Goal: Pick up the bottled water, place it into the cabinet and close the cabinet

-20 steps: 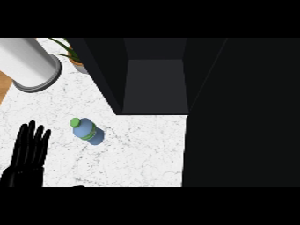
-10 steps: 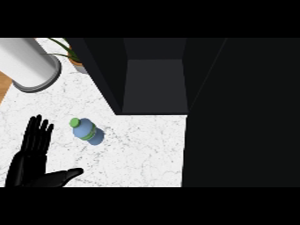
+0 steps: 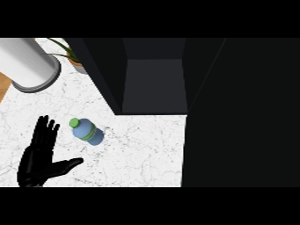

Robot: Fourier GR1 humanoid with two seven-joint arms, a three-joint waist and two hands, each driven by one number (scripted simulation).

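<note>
The left hand [image 3: 40, 159] is open, its fingers straight and pointing up the counter and its thumb spread out toward the bottle; it holds nothing. Over the last second it has climbed from the lower edge of the view and its thumb, already spread from the palm, has come into view, so that the hand now forms an open cradle facing the bottle, which I take as the start of the reach and not yet a grasp. The bottle [image 3: 86, 131] has not moved in that time: it stands on the white marble counter [image 3: 139, 154], blue with a green cap, just beside the fingertips on their right and a little above the thumb, apart from both. Beyond the bottle, up and to the right, the dark cabinet [image 3: 153, 83] stands open with its inside bare. Further from the bottle, up and to the left, are a white cylinder [image 3: 19, 61] and the leaves of a small plant [image 3: 66, 52]. The right hand does not show. Grasping, carrying into the cabinet and closing it all appear to lie ahead.
</note>
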